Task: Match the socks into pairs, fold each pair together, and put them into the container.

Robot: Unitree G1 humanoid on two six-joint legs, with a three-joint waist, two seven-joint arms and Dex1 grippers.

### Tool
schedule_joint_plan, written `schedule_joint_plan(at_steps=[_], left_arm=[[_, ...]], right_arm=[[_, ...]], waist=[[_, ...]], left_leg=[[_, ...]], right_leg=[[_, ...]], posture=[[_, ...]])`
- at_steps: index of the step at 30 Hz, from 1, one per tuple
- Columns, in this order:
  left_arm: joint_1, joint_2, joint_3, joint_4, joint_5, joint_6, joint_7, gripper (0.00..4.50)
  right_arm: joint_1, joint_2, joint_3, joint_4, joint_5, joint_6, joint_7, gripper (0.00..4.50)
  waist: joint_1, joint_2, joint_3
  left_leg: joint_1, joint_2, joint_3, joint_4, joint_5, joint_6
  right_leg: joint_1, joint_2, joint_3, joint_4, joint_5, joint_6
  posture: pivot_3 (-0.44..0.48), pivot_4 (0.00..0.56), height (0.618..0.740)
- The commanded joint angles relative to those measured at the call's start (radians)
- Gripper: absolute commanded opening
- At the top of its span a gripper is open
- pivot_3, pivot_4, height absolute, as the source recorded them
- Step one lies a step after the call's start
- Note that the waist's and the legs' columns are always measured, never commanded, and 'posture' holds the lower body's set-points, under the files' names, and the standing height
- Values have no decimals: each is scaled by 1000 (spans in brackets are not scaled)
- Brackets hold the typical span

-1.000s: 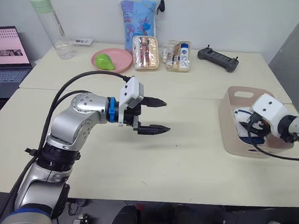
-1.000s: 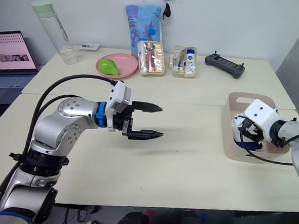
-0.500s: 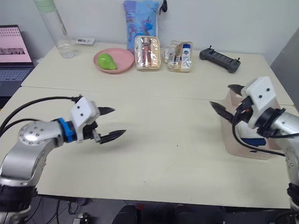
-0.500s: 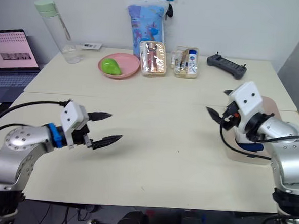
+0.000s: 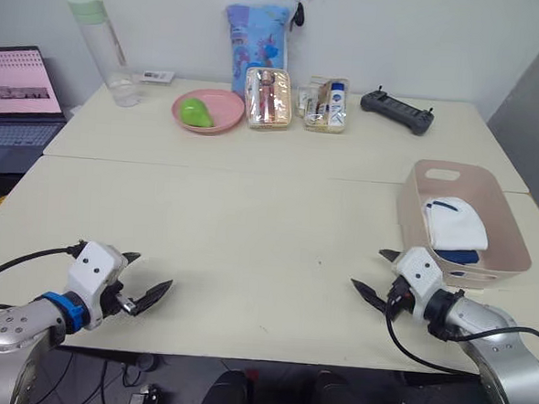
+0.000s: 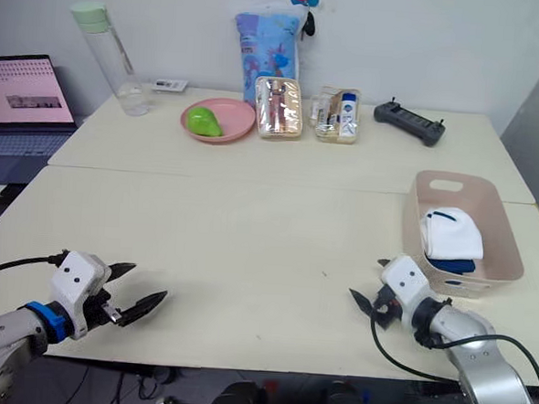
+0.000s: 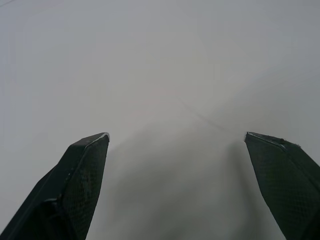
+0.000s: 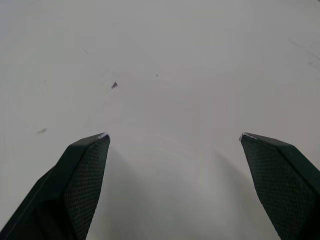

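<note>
Though near the right claw, socks inside container.

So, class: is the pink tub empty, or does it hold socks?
Not empty. The pink tub holds a folded white sock bundle lying on top of a blue one.

Layout: socks in container at table's right; both grippers low near the front edge.

The container sits on the table at right, holding the socks. Right gripper lies just left of and before it; left gripper front left, well apart. Along the back, left to right: bottle, bowl, pouches, controller. Laptop is far left.
</note>
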Motion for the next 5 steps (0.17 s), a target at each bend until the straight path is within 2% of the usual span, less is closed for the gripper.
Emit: schedule_joint_plan(at_steps=[1, 5], left_arm=[[3, 13, -7, -20, -5, -42, -29, 4500], [-36, 20, -13, 12, -23, -67, -62, 4500]], right_arm=[[7, 3, -14, 14, -28, -97, -5, 4483], [-4, 7, -12, 44, -38, -136, 0, 4483]], waist=[[0, 0, 0], [2, 0, 0]], left_leg=[[0, 0, 0, 0, 0, 0], [0, 0, -1, 0, 0, 0]], right_leg=[[0, 0, 0, 0, 0, 0], [0, 0, 0, 0, 0, 0]], posture=[[0, 150, 733], [0, 150, 733]])
